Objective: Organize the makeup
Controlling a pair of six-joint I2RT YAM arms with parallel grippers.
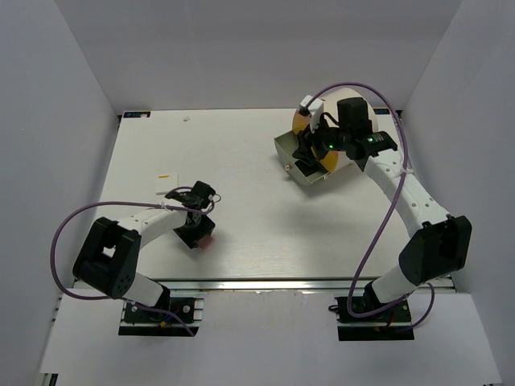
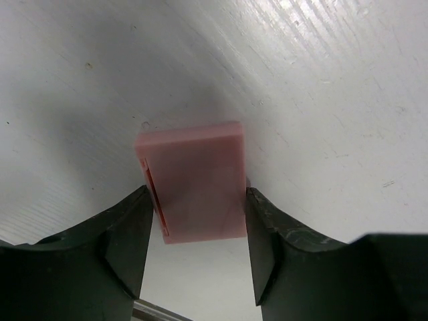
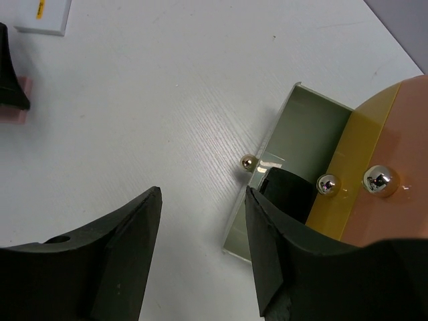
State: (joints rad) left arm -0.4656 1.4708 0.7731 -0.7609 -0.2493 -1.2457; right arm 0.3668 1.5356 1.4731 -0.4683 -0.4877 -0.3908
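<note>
Left tool (image 2: 196, 197): part open, its two fingers (image 2: 127, 234) pressed on the opposite sides of the flat pink square (image 2: 194, 160); it seems to hold it.
Pink square: between the left fingers, low over the near left part of the worktop (image 1: 241, 145), well apart from the drawers. I cannot tell if it touches the surface.
Right tool (image 3: 202, 194): part open and holding nothing, it hangs just in front of the grey drawer (image 3: 301, 127).
Grey drawer: pulled out of the round drawer unit (image 3: 394, 134) at the far right. Something dark lies inside, which I cannot identify.
Other thing: a small white card (image 1: 166, 175) lies near the left tool.
Step in hand: I judge it is to carry the pink square to the open drawer.
How to do it well: keep the squeeze on the flat sides firm, because a thin plate can turn between the fingers. Lift it clear of the worktop before moving across. Keep it level, bring it over the free part of the drawer and let go only when it is low. The right tool should give room first, or the arms can meet.
</note>
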